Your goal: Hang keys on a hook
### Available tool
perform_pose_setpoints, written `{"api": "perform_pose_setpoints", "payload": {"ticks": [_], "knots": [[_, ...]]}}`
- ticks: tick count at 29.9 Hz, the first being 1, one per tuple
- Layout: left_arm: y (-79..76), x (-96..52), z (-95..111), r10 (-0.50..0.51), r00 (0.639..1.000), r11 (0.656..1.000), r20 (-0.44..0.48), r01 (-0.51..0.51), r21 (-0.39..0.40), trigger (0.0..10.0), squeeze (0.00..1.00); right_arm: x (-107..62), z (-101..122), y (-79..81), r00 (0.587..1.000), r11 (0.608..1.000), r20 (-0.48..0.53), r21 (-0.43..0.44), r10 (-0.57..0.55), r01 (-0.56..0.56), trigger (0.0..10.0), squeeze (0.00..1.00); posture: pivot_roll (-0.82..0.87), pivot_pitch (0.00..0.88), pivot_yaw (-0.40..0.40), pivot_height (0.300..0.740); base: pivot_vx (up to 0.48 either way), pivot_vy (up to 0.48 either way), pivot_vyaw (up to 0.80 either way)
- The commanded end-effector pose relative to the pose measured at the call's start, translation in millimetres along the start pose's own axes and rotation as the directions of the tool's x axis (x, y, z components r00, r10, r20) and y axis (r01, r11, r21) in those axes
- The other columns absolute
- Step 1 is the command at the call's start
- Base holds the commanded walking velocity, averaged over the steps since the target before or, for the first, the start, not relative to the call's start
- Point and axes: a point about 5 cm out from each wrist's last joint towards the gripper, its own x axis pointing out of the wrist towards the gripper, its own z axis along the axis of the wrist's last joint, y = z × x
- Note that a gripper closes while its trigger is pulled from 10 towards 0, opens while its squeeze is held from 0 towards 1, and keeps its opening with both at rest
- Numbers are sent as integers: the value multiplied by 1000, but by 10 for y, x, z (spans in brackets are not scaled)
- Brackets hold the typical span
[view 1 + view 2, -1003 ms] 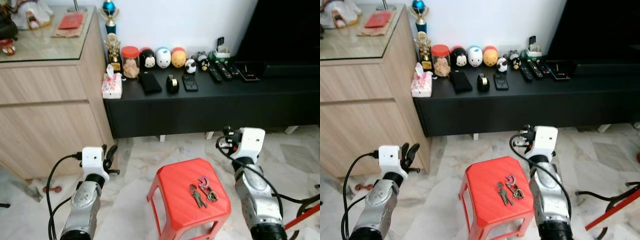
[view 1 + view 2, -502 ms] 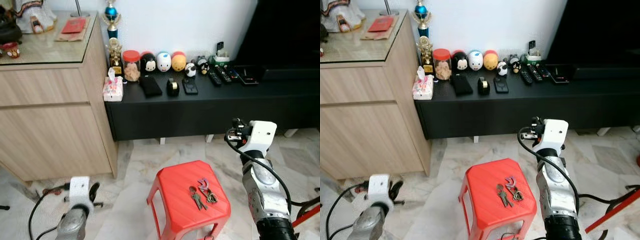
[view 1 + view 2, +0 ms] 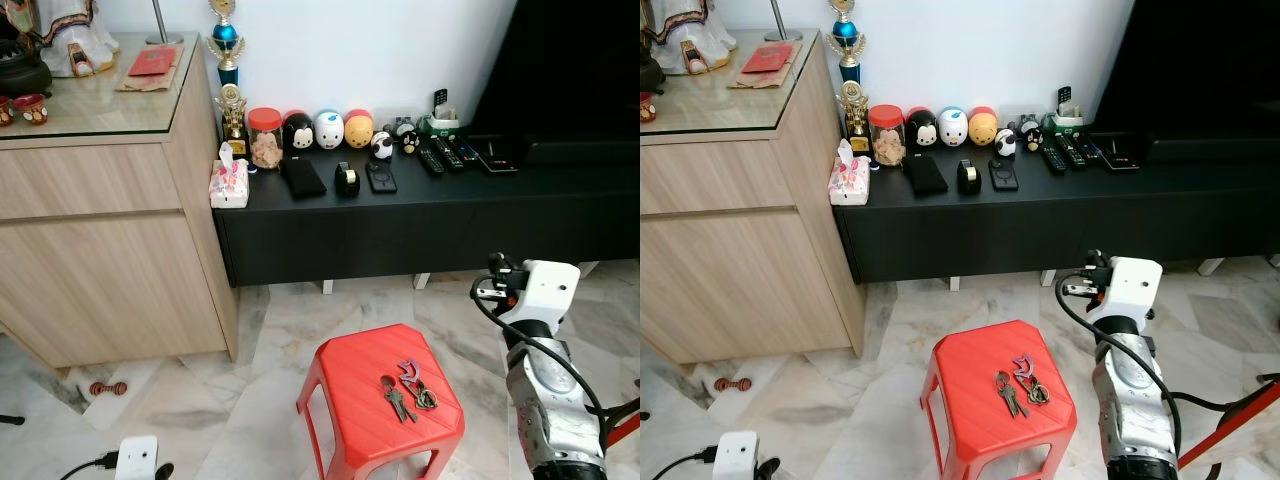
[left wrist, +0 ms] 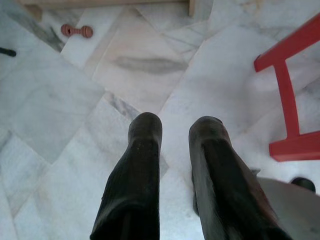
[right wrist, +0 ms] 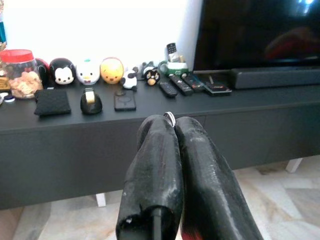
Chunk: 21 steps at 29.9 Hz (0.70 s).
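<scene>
The keys (image 3: 404, 384) lie untouched on the red stool (image 3: 350, 385), so nothing is done. The right hand (image 5: 172, 122) is pressed closed beside it, holding a small shiny metal thing; the left hand (image 4: 172, 137), slightly parted, hangs low, holding nothing.

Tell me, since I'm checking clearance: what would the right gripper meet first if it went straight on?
Probably the front of the black TV console. The right gripper, fingers shut, points at it across open floor; depth is unclear.
</scene>
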Motion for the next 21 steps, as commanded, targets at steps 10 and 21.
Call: {"api": "perform_pose_setpoints", "payload": {"ticks": [10,21], "knots": [[-69,-84,-236,-22,997,999,-74,24,30,10000,0,-89,67,-113,999,999,25,-3,-37,37,10000,0,90,0,-78,740,0,0,0],[-162,-123,-327,-36,995,999,-89,37,11,10000,0,-150,33,-73,1000,1000,0,2,-28,28,10000,0,90,2,-82,740,0,0,0]]}}
